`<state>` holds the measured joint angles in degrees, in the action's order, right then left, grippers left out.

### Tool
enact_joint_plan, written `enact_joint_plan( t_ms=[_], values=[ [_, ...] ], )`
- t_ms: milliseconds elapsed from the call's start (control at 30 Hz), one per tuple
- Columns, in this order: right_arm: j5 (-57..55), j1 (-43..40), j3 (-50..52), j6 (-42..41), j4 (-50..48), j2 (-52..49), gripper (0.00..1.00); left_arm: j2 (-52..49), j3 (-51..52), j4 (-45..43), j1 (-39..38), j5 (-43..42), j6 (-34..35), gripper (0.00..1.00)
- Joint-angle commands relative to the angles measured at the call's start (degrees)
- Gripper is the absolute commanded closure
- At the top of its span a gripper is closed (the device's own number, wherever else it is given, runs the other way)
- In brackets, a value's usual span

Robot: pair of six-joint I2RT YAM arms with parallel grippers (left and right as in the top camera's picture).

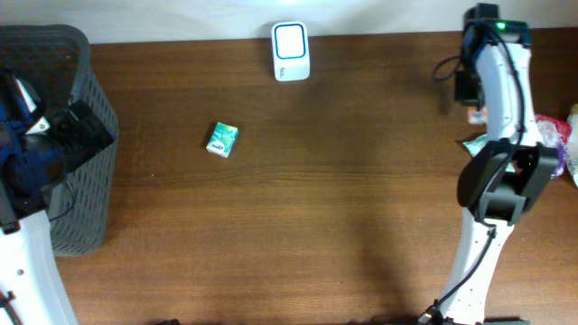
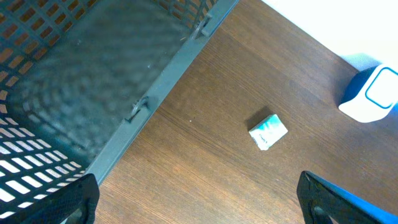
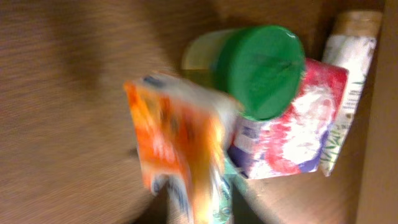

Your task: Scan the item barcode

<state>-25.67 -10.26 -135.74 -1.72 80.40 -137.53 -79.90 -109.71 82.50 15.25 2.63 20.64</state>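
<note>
We read the wooden table (image 1: 343, 226) first. A dark mesh basket (image 1: 86, 54) stands at its left edge, and a white barcode scanner (image 1: 291, 50) sits at the middle of the far edge.

The left gripper (image 2: 199, 202) hangs over the basket's rim with its jaws spread wide and nothing between them.

The right gripper (image 1: 470, 101) is at the far right corner, over a pile of goods. It is a little way open; we cannot tell whether it is opening.

In the pile are a green-lidded jar (image 3: 264, 68), a pink-and-white packet (image 3: 292, 137) and, blurred in front, an orange packet (image 3: 180, 149). We cannot tell whether that packet is held.

A small green packet (image 1: 221, 139) lies alone left of centre, between basket and scanner.

We judge the step to be fetching an item from the pile. Next it needs a sure grip, then a carry to the scanner with the barcode facing it.
</note>
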Motion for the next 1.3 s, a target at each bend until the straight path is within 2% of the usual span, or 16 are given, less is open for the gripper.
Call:
enact_joint_plan(
  t_ms=[0,133,233,300,400,467,533,700,900,933,967,1000,1067,1100,1167,1267],
  values=[
    [5.01,-2.21,0.59,-0.74,-0.28,1.75,0.02,0.15,-0.07,-0.09,0.35,0.66,0.33,0.01],
    [18.71,-1.27,0.59,-0.70,-1.11,1.75,0.01,0.13,-0.07,-0.09,0.35,0.63,0.33,0.01],
    [40.87,0.83,0.59,-0.72,-1.07,1.75,0.01,0.13,-0.07,-0.09,0.37,0.63,0.33,0.01],
    [51.30,2.82,0.59,-0.72,-1.09,1.75,0.01,0.13,-0.07,-0.09,0.37,0.66,0.33,0.01],
    [57.27,7.19,0.59,-0.74,-1.11,1.75,0.01,0.15,-0.07,-0.09,0.35,0.63,0.33,0.01],
    [56.61,10.93,0.59,-0.70,-1.22,1.75,0.01,0.13,-0.07,-0.09,0.37,0.63,0.33,0.01],
    [49.79,13.07,0.59,-0.72,-2.91,1.75,0.01,0.13,-0.07,-0.09,0.37,0.63,0.33,0.01],
    [38.14,10.47,0.59,-0.68,-4.33,1.73,0.01,0.13,-0.07,-0.09,0.35,0.63,0.33,0.01],
    [37.62,9.44,0.59,-0.70,-4.35,1.73,0.01,0.15,-0.07,-0.02,0.35,-0.85,0.37,0.01],
    [37.62,9.44,0.59,-0.70,-4.37,1.73,0.01,0.13,-0.07,0.57,0.31,-10.10,0.37,0.01],
    [37.62,9.44,0.59,-0.70,-4.35,1.73,0.01,-0.02,-0.04,0.28,0.20,-14.73,0.28,0.01],
    [37.62,9.44,0.59,-0.70,-4.37,1.73,0.01,-0.24,-0.04,-0.42,-0.28,-19.82,-2.32,0.01],
    [37.62,9.44,0.59,-0.70,-4.37,1.73,0.01,-0.90,-0.04,-1.46,-4.13,-27.76,-11.91,0.01],
    [37.62,9.44,0.59,-0.70,-4.37,1.73,0.01,-1.18,-0.04,-1.49,-5.75,-27.61,-13.64,0.01],
    [37.62,9.44,0.59,-0.70,-4.35,1.73,0.01,-2.82,-0.04,-3.93,-11.13,-19.91,-15.76,0.01],
    [37.62,9.44,0.59,-0.70,-4.37,1.73,0.01,-7.08,-0.07,-13.18,-14.21,-12.66,-17.38,0.00]
  ],
)
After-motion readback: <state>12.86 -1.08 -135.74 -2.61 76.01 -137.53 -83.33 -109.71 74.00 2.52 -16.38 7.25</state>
